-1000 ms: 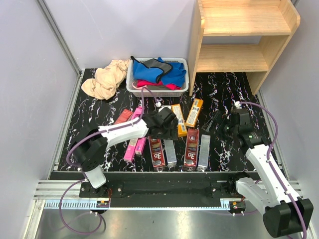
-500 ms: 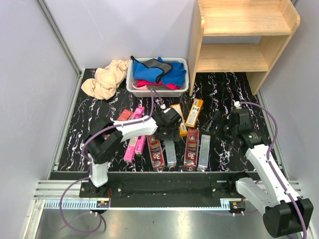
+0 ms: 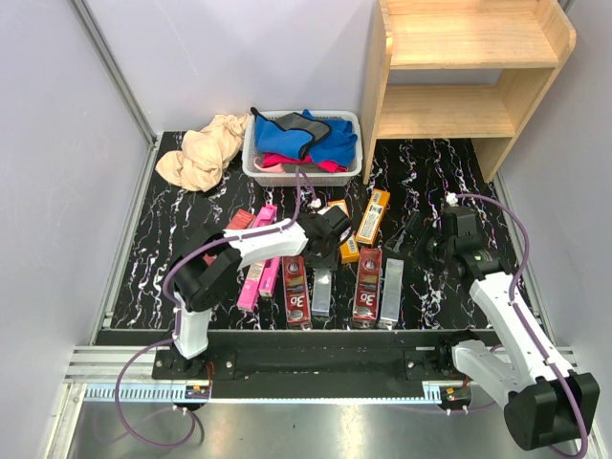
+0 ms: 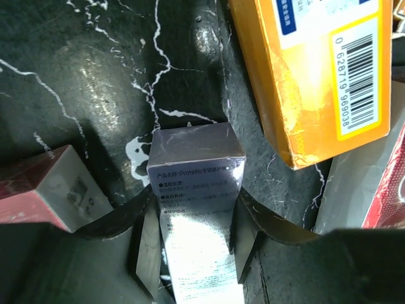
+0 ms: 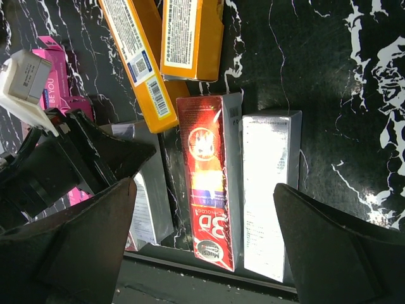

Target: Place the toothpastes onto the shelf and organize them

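Left pincer (image 4: 193, 206) clenched on a silver box (image 4: 196, 158), one finger (image 4: 142, 221) on each long side, near the box's end; small print on top faces the wrist cam. An orange box (image 4: 310, 69) lies just beside that end, to its right. From above, left pincer (image 3: 324, 256) sits over the silver box (image 3: 321, 295), which lies a bit askew btw a red box (image 3: 296, 295) and a 2nd red box (image 3: 367, 285). Can't tell if it's off the tabletop (image 3: 172, 239).

Right pincer (image 5: 202, 190) released, fingers spread wide, hovering over the 2nd red box (image 5: 209, 183) and a 2nd silver box (image 5: 269, 183), those two side by side & touching. From above, right pincer (image 3: 418, 241) is at the right edge of the box group.

Further out: orange box (image 3: 342, 239) and another orange box (image 3: 373, 215) just behind the row, pink boxes (image 3: 256, 266) to the left. All boxes on the black marbled tabletop. Shelf (image 3: 469, 57) stands at far right corner, its left foot close to the right orange box. White basket (image 3: 251, 164) w/ coloured cloths (image 3: 306, 139) at far centre; beige cloth (image 3: 203, 151) left of it.
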Motion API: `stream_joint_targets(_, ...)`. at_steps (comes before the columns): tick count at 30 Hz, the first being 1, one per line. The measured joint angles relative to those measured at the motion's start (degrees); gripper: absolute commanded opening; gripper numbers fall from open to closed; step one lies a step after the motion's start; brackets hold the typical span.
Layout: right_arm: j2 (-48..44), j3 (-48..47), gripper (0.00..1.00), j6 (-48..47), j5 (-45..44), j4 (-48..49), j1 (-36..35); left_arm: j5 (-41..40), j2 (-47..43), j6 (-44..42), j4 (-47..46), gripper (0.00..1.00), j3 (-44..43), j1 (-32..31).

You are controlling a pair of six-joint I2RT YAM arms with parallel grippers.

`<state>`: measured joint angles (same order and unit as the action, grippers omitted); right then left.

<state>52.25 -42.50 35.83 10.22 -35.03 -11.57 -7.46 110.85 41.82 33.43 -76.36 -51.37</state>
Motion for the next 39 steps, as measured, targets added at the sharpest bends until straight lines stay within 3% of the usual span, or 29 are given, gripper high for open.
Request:
stream_joint_targets(11,0.4,-5.8,1.00,-0.6,-0.5,0.0,0.0,-0.7,-2.6,-4.5,4.7,0.33,-8.3,1.7)
stream_joint_targets(20,5.9,-14.3,1.00,-1.8,-2.7,0.2,-1.8,3.3,-13.9,-6.1,1.5,0.32,-8.1,12.7)
stream_joint_targets(23,8.2,-17.2,1.00,-2.1,-5.1,0.3,-7.9,8.3,-19.9,-4.3,-4.1,0.32,-2.6,18.1)
stream_joint_targets(26,10.3,-19.2,1.00,-2.0,-7.4,1.1,-14.1,15.2,-25.4,0.2,-11.3,0.23,5.8,23.9)
stream_joint_targets(31,11.9,-19.6,1.00,-0.8,-12.9,3.5,-26.3,24.0,-29.2,12.9,-27.4,0.24,22.2,31.8)
stream_joint_targets(34,12.4,-19.6,1.00,-0.3,-16.0,5.7,-33.7,27.1,-29.1,19.8,-33.0,0.25,28.6,33.1)
stream_joint_targets(39,15.1,-19.6,0.98,0.0,-21.2,9.6,-42.9,31.0,-29.1,27.1,-40.6,0.25,31.1,32.8)
